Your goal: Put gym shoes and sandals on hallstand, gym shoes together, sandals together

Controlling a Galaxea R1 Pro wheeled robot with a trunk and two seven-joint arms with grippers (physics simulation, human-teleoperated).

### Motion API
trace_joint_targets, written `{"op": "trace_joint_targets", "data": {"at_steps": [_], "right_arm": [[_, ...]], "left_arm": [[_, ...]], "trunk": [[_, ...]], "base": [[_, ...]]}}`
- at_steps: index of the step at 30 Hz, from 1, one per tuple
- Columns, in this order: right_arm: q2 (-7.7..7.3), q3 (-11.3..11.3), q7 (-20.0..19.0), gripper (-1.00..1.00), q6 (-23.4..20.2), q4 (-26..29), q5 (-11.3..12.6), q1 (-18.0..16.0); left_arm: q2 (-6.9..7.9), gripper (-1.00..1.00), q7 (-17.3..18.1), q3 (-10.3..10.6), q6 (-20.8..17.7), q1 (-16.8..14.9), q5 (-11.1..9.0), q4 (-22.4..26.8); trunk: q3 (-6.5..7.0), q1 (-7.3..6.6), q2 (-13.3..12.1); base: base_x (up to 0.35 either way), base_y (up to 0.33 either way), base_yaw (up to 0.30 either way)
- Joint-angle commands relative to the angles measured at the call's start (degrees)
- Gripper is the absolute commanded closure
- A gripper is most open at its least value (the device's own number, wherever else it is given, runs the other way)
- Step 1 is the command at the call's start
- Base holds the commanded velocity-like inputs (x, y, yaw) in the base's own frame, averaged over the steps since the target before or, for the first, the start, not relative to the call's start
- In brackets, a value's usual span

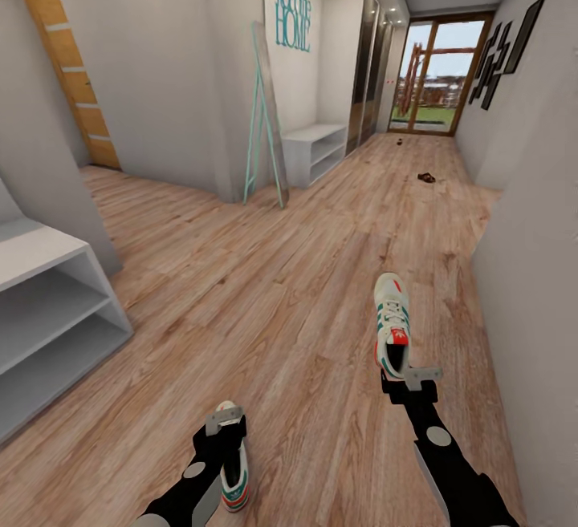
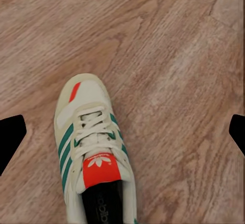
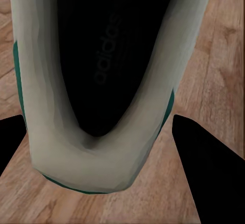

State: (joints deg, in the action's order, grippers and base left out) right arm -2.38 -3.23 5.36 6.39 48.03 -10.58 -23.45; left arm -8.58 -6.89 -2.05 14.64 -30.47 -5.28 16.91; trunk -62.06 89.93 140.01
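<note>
We have our right gripper closed on the heel of the gym shoe at lower right, holding it, while our open, empty left gripper is hovering over its mate.

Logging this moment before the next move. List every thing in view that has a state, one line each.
Left pincer: open, above a gym shoe.
Right pincer: closed, holding a shoe's heel.
Left gym shoe: upright on the floor.
Right gym shoe: held in the right pincer.
Sandals: on the floor, far down the corridor.
Hallstand: shelves bare.
</note>
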Motion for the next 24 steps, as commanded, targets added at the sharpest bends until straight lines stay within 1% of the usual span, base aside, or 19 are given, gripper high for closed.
{"op": "trace_joint_targets", "data": {"at_steps": [1,6,12,20,24], "right_arm": [[0.01,-0.03,0.22,1.0,0.11,-0.04,-0.58,-0.03],[0.01,0.03,0.22,1.0,0.14,0.03,-0.58,-0.03],[0.01,0.01,0.22,1.0,0.11,-0.03,-0.58,-0.03],[0.09,0.06,0.25,1.0,0.11,0.01,-0.58,-0.03],[0.1,0.05,0.25,1.0,0.11,0.03,-0.58,-0.02]], "left_arm": [[-0.03,-1.0,0.12,-0.15,0.21,-0.03,-0.43,-0.04],[-0.03,-1.0,0.12,-0.14,0.21,-0.03,-0.43,-0.04],[0.01,-1.0,0.12,-0.2,0.21,0.03,-0.43,-0.07],[0.05,-1.0,0.12,-0.23,0.21,0.06,-0.43,-0.13],[0.06,-1.0,0.12,-0.24,0.21,0.07,-0.43,-0.11]], "trunk": [[-0.04,-0.01,0.02],[-0.04,-0.01,0.02],[-0.04,-0.01,0.02],[-1.53,1.75,3.23],[-2.66,1.85,3.28]], "base": [[0.003,0.0,-0.056],[0.0,0.0,-0.007],[0.0,0.0,-0.159],[0.0,0.0,-0.027],[0.0,0.0,-0.002]]}}
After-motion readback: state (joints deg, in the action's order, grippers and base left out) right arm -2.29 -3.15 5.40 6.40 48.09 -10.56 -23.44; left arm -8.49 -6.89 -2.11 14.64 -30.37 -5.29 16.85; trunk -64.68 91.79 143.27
